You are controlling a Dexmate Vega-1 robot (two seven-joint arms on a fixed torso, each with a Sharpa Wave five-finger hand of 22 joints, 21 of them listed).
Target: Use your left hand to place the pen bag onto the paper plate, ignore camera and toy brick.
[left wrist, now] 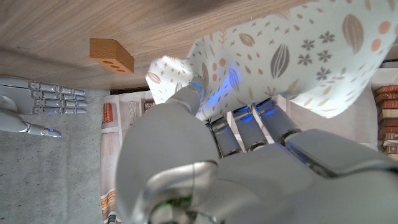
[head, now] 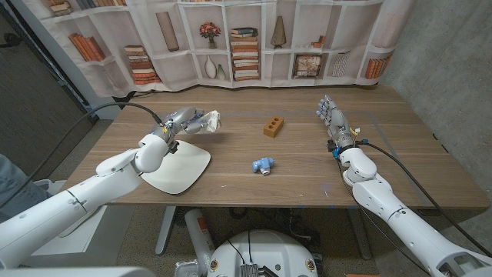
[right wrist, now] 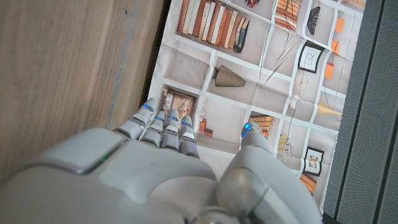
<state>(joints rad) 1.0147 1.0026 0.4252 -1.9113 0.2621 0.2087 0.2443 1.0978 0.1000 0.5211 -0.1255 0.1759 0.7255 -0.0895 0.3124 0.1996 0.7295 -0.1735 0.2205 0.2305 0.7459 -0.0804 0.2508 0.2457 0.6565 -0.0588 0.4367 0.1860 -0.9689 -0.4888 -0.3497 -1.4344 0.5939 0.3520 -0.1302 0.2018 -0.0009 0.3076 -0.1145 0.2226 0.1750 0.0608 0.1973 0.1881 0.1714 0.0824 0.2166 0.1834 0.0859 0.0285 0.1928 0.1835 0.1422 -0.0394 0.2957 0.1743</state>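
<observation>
Your pen bag [head: 204, 121] sits left of centre in the head view, held up off the wood in your left hand [head: 178, 123] — a pale pouch printed with leaves and seed shapes. It hangs just above and to the right of the paper plate [head: 184, 171], which lies lower left on the wooden table [head: 400, 154], partly under your left forearm. In the left wrist view the bag [left wrist: 292, 50] fills the upper right, with your left hand's [left wrist: 249, 162] fingers [left wrist: 273, 121] curled up into the fabric and the thumb pressed at its crumpled end, so that hand is clamped on the bag.

Moving outward, the toy brick [head: 273, 126] lies near the middle of the head view, right of the bag and apart from it; you see the same orange-brown block [left wrist: 112, 56] at the upper left of the left wrist view. The small blue camera [head: 264, 164] rests below the brick, right of the plate.

Your right hand [head: 332, 119] is at the right of the head view, well away from everything — fingers extended and close together, thumb apart, holding nothing. The right wrist view shows its palm side with the fingers straight. A curtain printed with bookshelves [head: 254, 38] hangs behind the table.
</observation>
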